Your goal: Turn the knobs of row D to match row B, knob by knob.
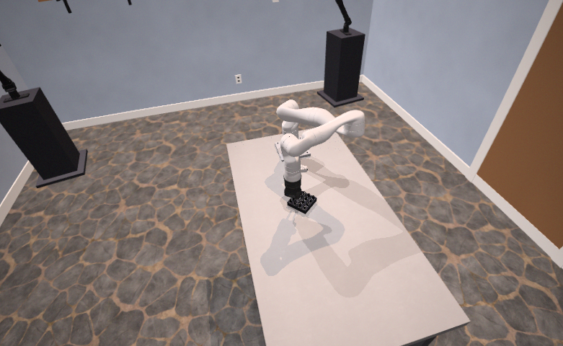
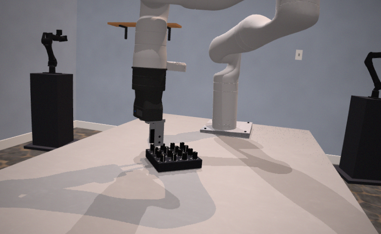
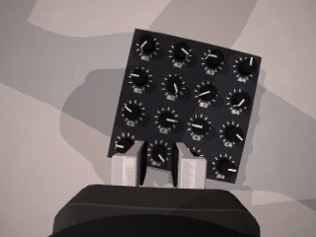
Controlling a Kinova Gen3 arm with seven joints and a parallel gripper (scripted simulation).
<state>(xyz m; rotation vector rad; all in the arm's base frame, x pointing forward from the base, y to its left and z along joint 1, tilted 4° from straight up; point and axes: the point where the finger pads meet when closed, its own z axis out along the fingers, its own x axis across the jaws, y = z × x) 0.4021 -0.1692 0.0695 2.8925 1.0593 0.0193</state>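
The black knob box (image 3: 188, 109) stands flat on the table, with four rows of four black knobs, each with a white line; it also shows in the top and exterior views (image 1: 301, 202) (image 2: 173, 158). My gripper (image 3: 159, 157) points straight down over the box's edge row nearest the wrist camera. Its two fingers stand partly open on either side of that row's second knob from the left (image 3: 158, 153). In the side view the fingertips (image 2: 156, 144) are level with the knob tops. I see nothing gripped. The printed names are small, but some can be read.
The arm's base plate (image 2: 227, 128) is bolted to the table behind the box. Two black pedestals with dark arms stand on the floor off the table, left (image 2: 51, 110) and right (image 2: 369, 139). The table's left edge is near the box.
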